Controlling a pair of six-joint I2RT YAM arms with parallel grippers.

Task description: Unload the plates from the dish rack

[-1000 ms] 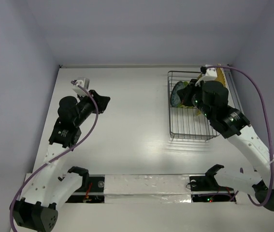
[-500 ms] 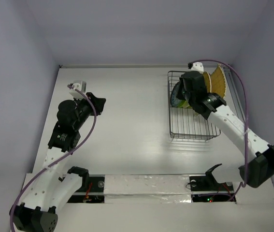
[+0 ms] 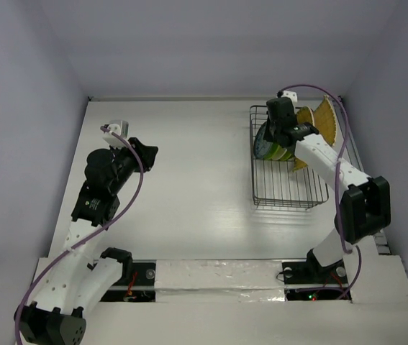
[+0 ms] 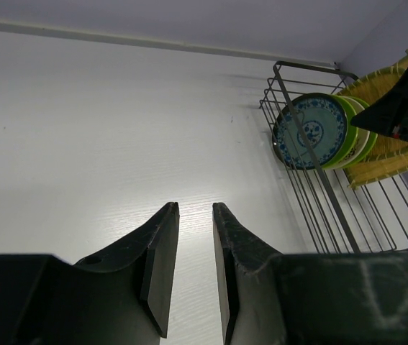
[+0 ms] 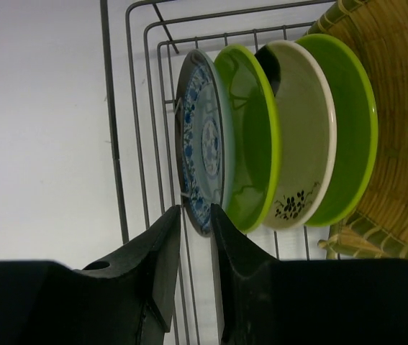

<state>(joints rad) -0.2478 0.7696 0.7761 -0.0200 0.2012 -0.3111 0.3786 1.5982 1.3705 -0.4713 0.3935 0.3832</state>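
The dish rack [image 3: 290, 198] stands at the back right. Several small plates stand on edge in it: a teal patterned plate [image 5: 202, 144] nearest the rack's left end, then a lime green one [image 5: 254, 144], a cream one [image 5: 301, 144] and another lime green one [image 5: 351, 129]. Tan woven plates [image 5: 398, 108] stand to the right of them. My right gripper [image 5: 196, 210] is slightly open, its fingertips on either side of the teal plate's rim. It hangs over the plates in the top view [image 3: 274, 138]. My left gripper [image 3: 148, 151] is slightly open and empty over bare table at the left.
The rack's wire wall [image 5: 108, 108] runs just left of my right fingers. The rack [image 4: 311, 68] and the teal plate [image 4: 311, 129] show far right in the left wrist view. White walls close the table at the back and sides.
My right arm has swung from over the rack's right side to its back left end and now hangs over the plates. The left arm has shifted only slightly.
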